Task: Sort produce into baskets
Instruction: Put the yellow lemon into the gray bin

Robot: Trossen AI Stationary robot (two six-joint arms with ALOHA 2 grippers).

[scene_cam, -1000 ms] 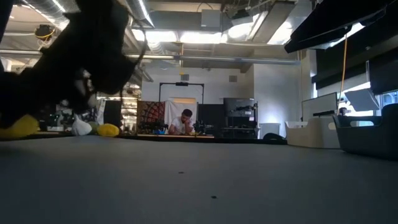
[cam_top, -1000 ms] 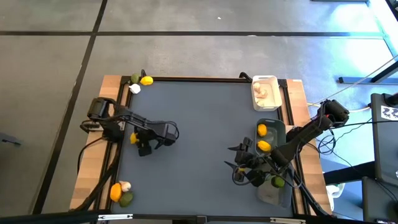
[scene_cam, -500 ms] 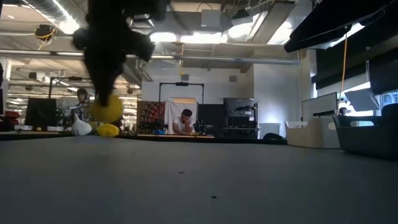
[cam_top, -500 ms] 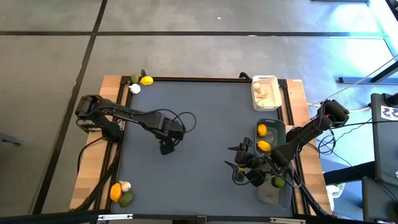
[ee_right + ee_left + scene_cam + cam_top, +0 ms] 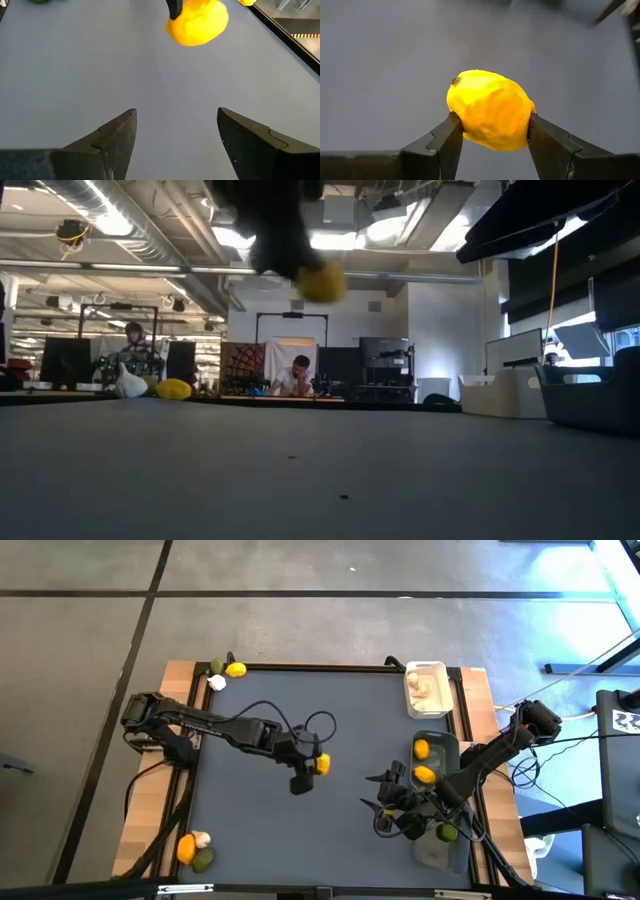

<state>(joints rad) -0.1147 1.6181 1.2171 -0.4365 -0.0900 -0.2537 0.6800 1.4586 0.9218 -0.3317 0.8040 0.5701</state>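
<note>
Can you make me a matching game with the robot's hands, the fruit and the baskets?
Things:
1. left hand
2. right hand
3. white basket
4. dark basket

Descriptions:
A. has two lemons in it
B. open and empty, waiting by the baskets
C. carrying a lemon above the mat
D. has pale garlic-like bulbs in it

Pairs: 1-C, 2-B, 3-D, 4-A

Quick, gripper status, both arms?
Left gripper: closed on a lemon, carried above the mat's middle.
Right gripper: open, empty, waiting beside the dark basket.
</note>
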